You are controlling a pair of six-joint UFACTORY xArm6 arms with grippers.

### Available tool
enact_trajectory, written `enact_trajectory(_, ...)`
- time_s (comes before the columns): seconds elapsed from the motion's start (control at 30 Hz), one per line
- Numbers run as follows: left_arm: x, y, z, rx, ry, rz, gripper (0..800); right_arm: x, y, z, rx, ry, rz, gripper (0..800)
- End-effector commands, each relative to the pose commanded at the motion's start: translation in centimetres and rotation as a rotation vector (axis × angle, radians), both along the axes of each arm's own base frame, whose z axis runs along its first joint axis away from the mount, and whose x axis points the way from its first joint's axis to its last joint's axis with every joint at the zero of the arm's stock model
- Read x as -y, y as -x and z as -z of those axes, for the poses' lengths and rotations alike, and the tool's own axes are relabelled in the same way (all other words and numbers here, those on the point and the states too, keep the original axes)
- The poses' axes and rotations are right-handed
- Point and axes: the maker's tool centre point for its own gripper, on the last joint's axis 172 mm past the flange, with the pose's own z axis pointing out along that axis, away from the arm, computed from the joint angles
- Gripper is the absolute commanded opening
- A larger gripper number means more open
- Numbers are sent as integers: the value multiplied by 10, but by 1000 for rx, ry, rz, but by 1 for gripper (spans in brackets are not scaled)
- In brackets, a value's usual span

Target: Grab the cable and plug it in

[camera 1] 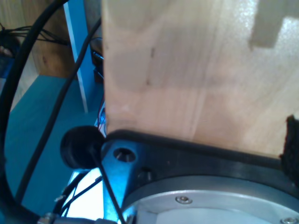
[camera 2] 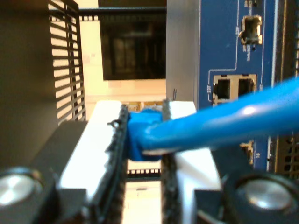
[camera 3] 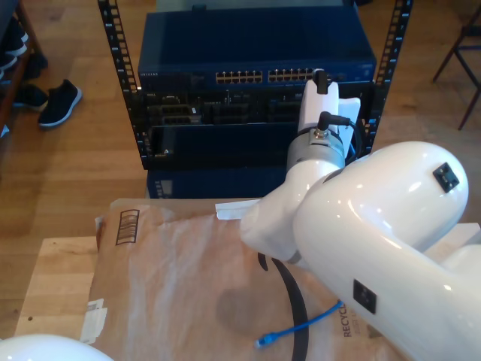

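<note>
One cable end pinched in second gripper, plug aimed at switch ports just ahead; first gripper's state unclear.

My second gripper clamps the cable between its jaws — blue panel's ports just beyond.

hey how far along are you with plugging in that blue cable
Grabbing looks done: my second gripper is shut on the cable near one end. In hand: I'm holding it up at the blue rack unit, close to its open ports. Left: seating the plug; the cable's other end lies on the cardboard.
</note>
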Motion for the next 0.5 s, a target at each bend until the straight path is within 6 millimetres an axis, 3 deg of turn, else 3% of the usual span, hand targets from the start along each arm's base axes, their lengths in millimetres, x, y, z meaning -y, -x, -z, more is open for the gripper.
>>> enact_trajectory(0.23, 0, 0, 0, 0, 0, 0, 800, 8, -5, 23, -29, 15, 16, 0)
enact_trajectory(0.5, 0, 0, 0, 0, 0, 0, 800, -4, -19, 29, 36, 29, 11, 0)
